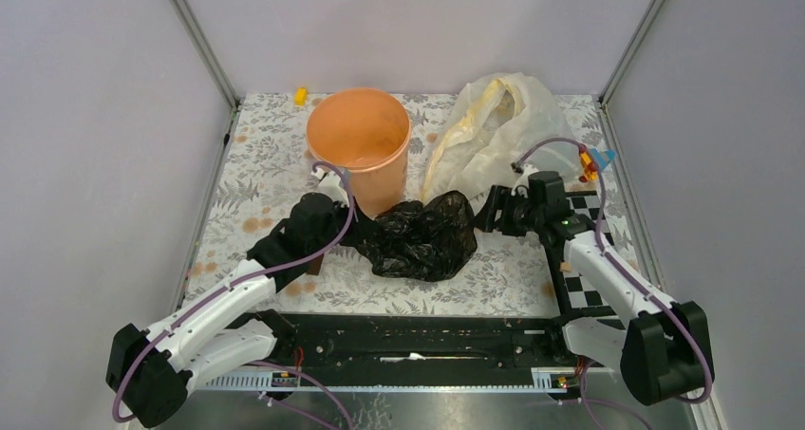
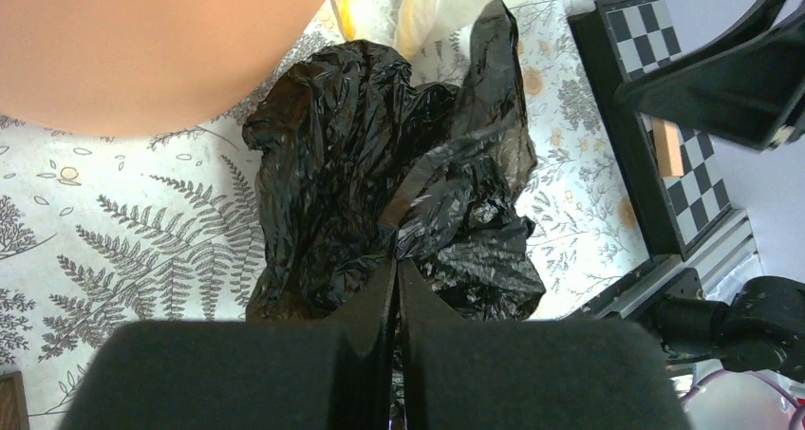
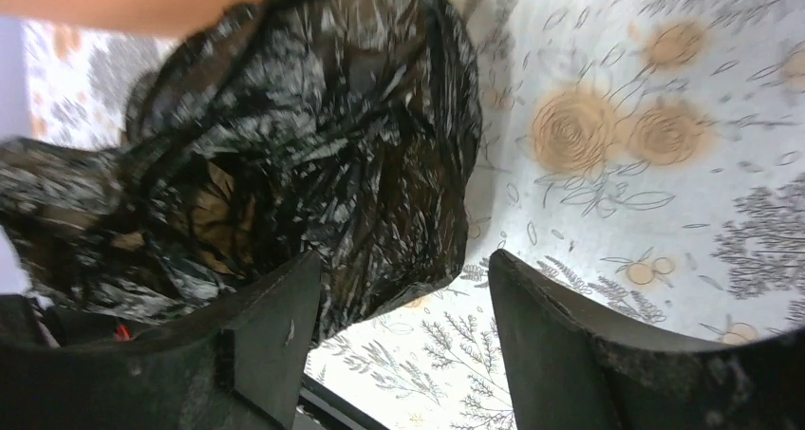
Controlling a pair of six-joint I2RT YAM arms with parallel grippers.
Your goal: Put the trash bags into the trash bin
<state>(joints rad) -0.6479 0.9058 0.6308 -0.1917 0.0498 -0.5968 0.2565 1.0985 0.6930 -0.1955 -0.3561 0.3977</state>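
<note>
The black crinkly trash bag [image 1: 422, 238] lies bunched on the floral table, just in front of the peach-orange trash bin [image 1: 359, 145]. My left gripper [image 1: 349, 229] is at the bag's left side. In the left wrist view it [image 2: 396, 264] is shut on a pinched fold of the bag [image 2: 380, 164], with the bin's wall [image 2: 142, 41] close on the upper left. My right gripper [image 1: 482, 216] stands at the bag's right side. In the right wrist view it [image 3: 403, 259] is open, and an edge of the bag [image 3: 304, 145] hangs beside its left finger, ungripped.
A cream-white translucent bag [image 1: 494, 131] lies at the back right, beside the bin. A checkerboard plate [image 1: 584, 250] sits along the right edge, under the right arm. A small yellow object [image 1: 300, 95] and a colourful toy [image 1: 590, 164] lie near the walls.
</note>
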